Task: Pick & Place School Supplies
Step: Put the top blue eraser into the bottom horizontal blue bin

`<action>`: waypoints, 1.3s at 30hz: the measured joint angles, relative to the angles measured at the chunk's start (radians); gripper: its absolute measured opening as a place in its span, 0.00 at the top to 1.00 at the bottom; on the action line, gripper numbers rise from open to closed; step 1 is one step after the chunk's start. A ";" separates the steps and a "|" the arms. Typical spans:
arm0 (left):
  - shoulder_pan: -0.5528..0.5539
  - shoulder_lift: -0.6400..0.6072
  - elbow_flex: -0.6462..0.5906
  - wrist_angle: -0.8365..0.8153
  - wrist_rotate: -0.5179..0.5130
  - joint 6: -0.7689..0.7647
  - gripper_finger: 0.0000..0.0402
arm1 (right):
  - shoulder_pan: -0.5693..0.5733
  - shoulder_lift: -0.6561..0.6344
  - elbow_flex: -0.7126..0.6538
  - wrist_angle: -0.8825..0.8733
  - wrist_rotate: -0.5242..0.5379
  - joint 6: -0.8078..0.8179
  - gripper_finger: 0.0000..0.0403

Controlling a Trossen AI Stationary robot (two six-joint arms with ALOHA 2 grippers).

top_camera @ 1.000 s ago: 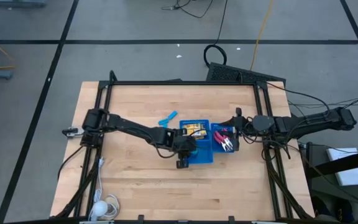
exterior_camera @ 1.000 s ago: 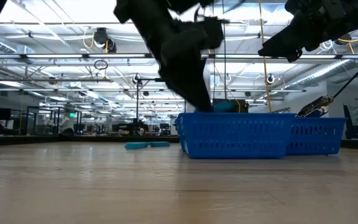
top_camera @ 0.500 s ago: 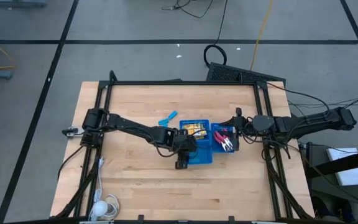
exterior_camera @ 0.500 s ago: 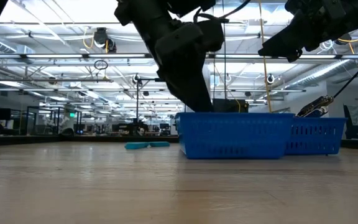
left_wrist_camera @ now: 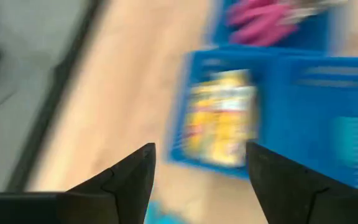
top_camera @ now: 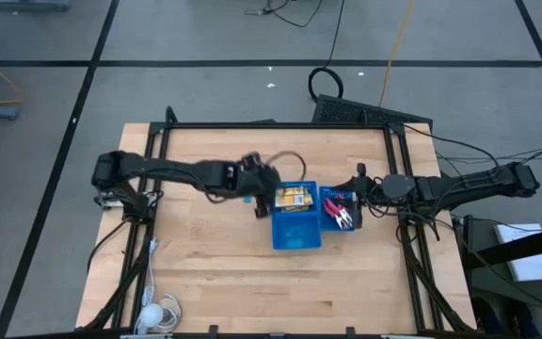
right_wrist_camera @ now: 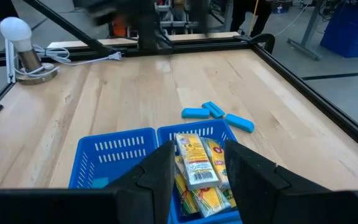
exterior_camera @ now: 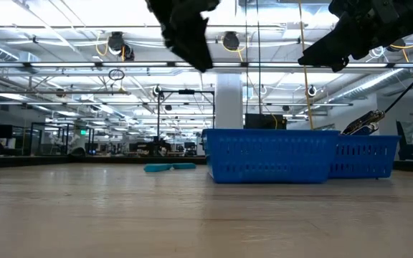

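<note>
A blue compartmented tray [top_camera: 296, 243] stands mid-table. Yellow-orange packets [top_camera: 295, 196] lie in its far compartment, red-handled scissors [top_camera: 340, 211] in its right one. A light-blue piece [right_wrist_camera: 98, 182] shows in the near compartment. More light-blue pieces [right_wrist_camera: 217, 116] lie on the wood to the tray's far left. My left gripper [left_wrist_camera: 201, 180] hangs open and empty above the table [top_camera: 263, 198], just left of the tray. My right gripper [right_wrist_camera: 197, 171] hovers open and empty above the tray's right end [top_camera: 354, 200].
A white bulb on a base [top_camera: 158, 315] with its cable sits at the table's near left corner. Black frame rails [top_camera: 271, 123] run along the table's edges. Bare wood [top_camera: 215, 254] lies near and left of the tray.
My left gripper has risen out of the tray's near compartment. It has drawn back toward the table's left and far edges, and now hangs high beside the tray. The tray has stayed in place.
</note>
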State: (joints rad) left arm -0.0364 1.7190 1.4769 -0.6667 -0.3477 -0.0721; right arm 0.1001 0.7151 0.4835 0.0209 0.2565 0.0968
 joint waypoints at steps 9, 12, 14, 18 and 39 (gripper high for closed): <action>0.164 0.030 -0.002 -0.124 -0.098 -0.237 0.38 | 0.000 0.000 0.000 0.004 0.000 -0.003 0.67; 0.207 0.079 -0.003 -0.126 -0.057 -0.263 0.39 | 0.000 0.000 0.000 0.001 0.000 0.001 0.67; 0.235 0.110 -0.003 -0.125 0.017 -0.260 0.39 | 0.000 0.000 0.000 0.002 0.000 0.003 0.67; 0.277 0.175 -0.003 -0.125 0.084 -0.251 0.39 | 0.000 0.000 0.000 0.004 0.000 0.003 0.67; 0.331 0.271 -0.003 -0.132 0.143 -0.252 0.39 | 0.000 0.000 0.000 0.004 -0.001 0.000 0.67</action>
State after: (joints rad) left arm 0.2946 1.9903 1.4738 -0.7990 -0.2045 -0.3238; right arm 0.1001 0.7148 0.4835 0.0250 0.2558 0.0967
